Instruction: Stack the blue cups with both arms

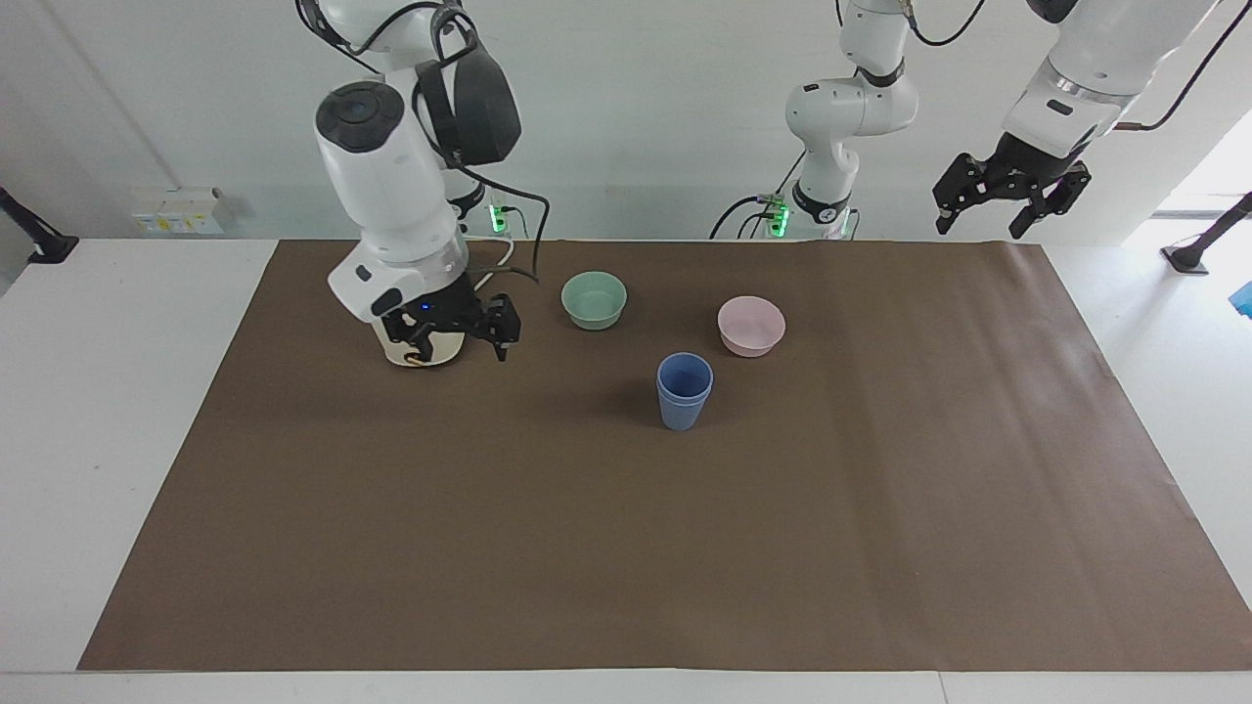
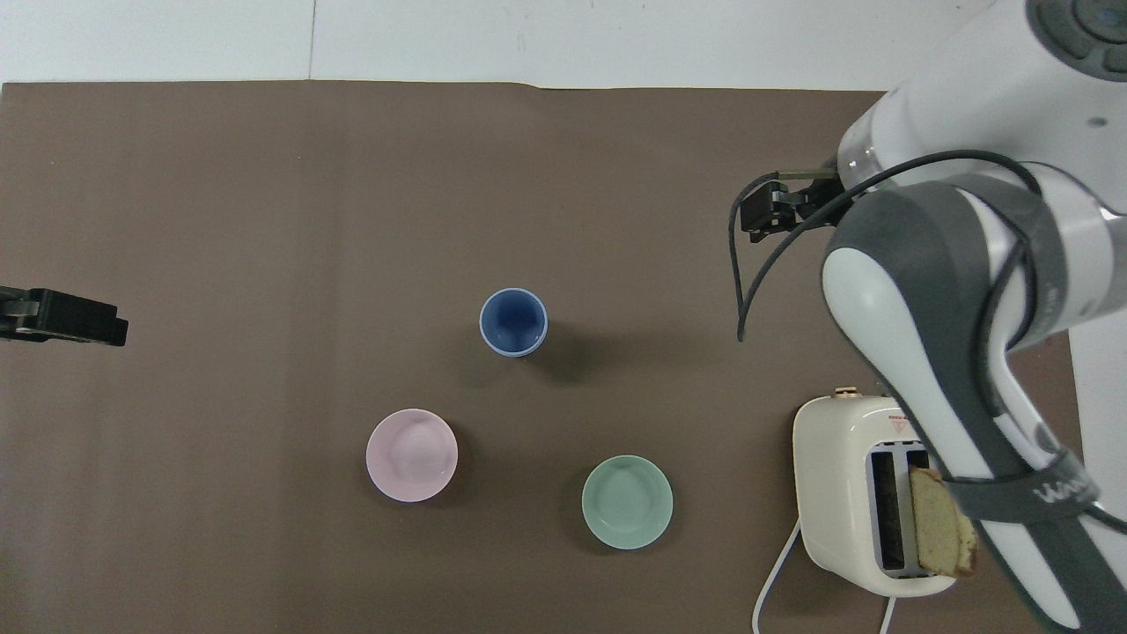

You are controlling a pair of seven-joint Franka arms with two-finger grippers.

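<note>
Brown paper mat (image 1: 626, 548) covers most of a white table, plain white wall up top. The blue cups (image 1: 685, 390) are nested one inside the other, standing upright around the middle of the mat, a bit farther from the robots than the pink bowl (image 1: 751, 325) and the mint-green bowl (image 1: 594, 299). Right gripper (image 1: 460, 337) hangs empty with its fingers spread, in front of the cream toaster (image 2: 867, 493), which has a slice of bread (image 2: 942, 534) sticking out of one slot; it's on the mat. Left gripper (image 1: 1009, 194) waits up high over the left arm's end of the table, fingers apart, holding nothing.
</note>
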